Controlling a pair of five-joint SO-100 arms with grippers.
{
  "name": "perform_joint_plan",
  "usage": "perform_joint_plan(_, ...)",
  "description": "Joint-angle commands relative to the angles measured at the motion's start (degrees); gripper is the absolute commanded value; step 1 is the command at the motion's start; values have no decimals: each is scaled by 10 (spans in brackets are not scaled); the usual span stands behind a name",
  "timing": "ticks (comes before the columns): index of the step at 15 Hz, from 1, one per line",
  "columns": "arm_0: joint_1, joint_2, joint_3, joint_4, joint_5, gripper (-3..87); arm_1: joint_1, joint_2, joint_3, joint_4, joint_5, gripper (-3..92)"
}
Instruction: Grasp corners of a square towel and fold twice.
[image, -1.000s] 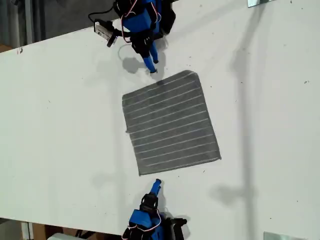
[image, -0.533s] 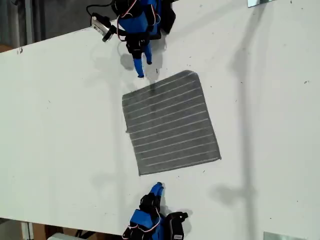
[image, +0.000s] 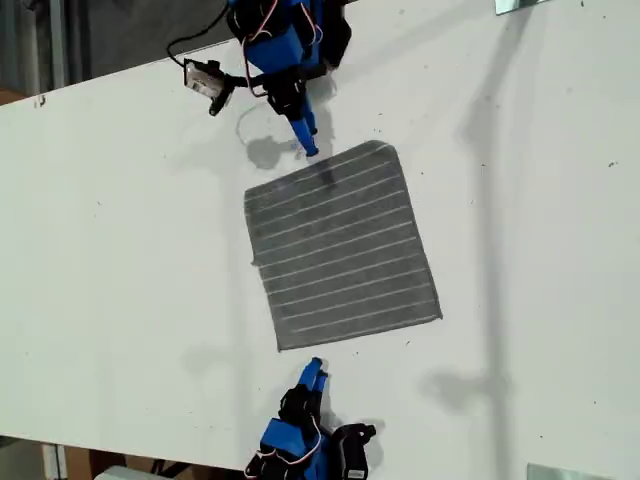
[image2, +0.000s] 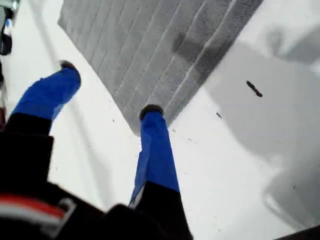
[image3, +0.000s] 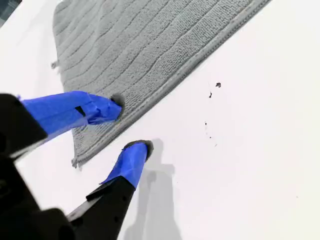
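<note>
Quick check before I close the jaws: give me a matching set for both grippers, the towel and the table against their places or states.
1. my first gripper
2. my second gripper
3. square towel
4. table

A. spread flat, unfolded
B. open, astride the towel's edge nearest the exterior view's bottom
C. white
D. open, one tip at the towel's corner nearest the exterior view's top

Pairs: 1-D, 2-B, 3-A, 4-C

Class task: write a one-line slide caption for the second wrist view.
My second gripper, open, straddles the striped grey towel's edge near one corner.
</note>
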Motion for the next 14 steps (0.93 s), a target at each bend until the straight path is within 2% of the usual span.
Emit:
perform_joint_plan(1,4,-10,4,-14,1,147,-95,-375,-171,-33,-6,346)
perform_joint_plan(4,2,-16,4,-16,-6,146,-222,-400,-99,-51,124,342)
perform_joint_plan(6,-5,-11,4,-18,0,145,-267,-504,-125,-95,161,345)
perform_joint_plan(9,-1,-13,4,-18,-1,144,-214,-646,-189,-170,82,343)
perform_joint_plan(12,1,-13,4,-18,6,142,-153,-762,-258,-200,10,324)
perform_joint_plan(13,4,-13,4,-18,6,142,-141,-790,-275,-204,-1,247)
perform_joint_plan(14,13,-16,4,-17,-4,139,-133,-810,-288,-204,-4,62)
